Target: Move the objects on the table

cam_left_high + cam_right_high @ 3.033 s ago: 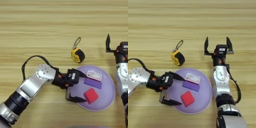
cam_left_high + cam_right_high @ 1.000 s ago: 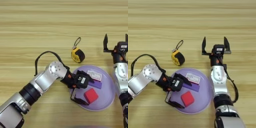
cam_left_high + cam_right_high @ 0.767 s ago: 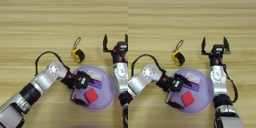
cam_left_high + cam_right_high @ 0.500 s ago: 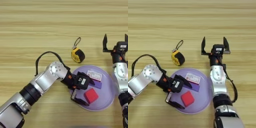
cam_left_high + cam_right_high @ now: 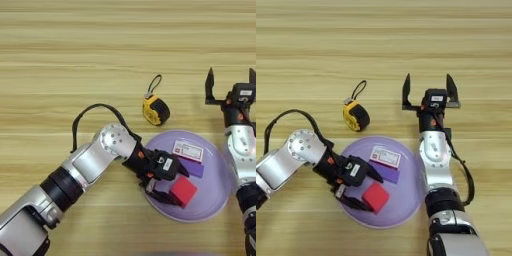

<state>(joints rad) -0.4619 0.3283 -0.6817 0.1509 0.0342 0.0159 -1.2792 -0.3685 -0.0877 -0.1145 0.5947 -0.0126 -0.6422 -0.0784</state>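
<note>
My left tool (image 5: pixel 370 189) is closing around the cube (image 5: pixel 375 197) on the plate (image 5: pixel 411 200), near the counter's (image 5: pixel 306 50) front edge. Right tool (image 5: pixel 427 91) idles open behind the plate, gripping nothing.

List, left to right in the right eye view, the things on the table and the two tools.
tape measure → left tool → red cube → white card → right tool
</note>
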